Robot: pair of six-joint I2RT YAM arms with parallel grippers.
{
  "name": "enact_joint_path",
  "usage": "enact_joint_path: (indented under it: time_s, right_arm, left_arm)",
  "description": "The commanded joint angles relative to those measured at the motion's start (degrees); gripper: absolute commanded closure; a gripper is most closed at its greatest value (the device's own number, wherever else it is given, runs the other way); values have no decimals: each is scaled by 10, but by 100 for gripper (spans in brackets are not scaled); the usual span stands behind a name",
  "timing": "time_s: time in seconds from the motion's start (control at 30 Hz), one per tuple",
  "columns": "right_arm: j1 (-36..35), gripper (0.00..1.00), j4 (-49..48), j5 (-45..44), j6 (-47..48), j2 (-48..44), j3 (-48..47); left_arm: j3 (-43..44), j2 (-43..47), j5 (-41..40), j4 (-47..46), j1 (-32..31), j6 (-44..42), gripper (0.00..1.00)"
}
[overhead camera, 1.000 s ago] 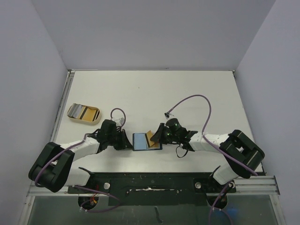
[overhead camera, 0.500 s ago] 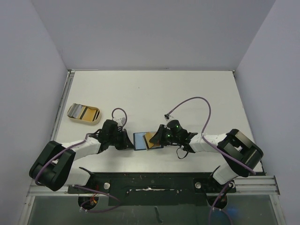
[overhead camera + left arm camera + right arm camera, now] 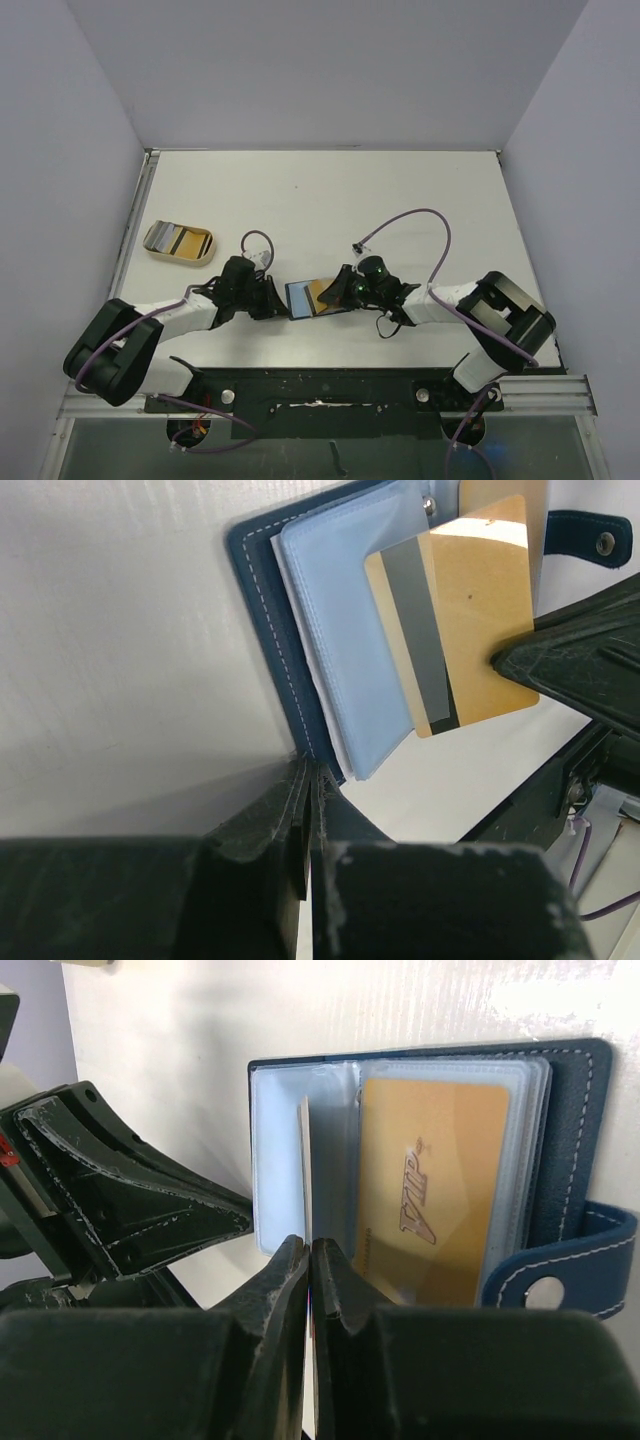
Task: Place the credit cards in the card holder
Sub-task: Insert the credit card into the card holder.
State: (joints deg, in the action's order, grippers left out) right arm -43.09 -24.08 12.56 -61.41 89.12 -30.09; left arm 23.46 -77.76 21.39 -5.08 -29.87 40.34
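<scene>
- On table (image 3: pixel 400 200), near edge: card holder (image 3: pixel 298 301) lying open.
- left gripper (image 3: pixel 308 772) clenched, tips pinching its corner.
- right gripper (image 3: pixel 308 1248) pinching gold card (image 3: pixel 470 610) over blue sleeves.

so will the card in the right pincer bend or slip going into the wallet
The card is probably stiff: it looks flat and straight though the right pincer pinches only one edge. Its surface looks smooth, so it might pivot or slip. The wallet has soft-looking sleeves that may buckle.
</scene>
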Motion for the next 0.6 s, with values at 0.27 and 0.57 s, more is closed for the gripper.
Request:
enact_joint_path:
  time_s: [0.27, 0.57]
  right_arm:
    - [9, 98, -82, -6, -22, 9, 15]
    - [21, 98, -117, 1, -26, 19, 28]
  left_arm:
    - [-11, -15, -19, -39, -14, 11, 100]
    - [-10, -13, -33, -29, -13, 8, 100]
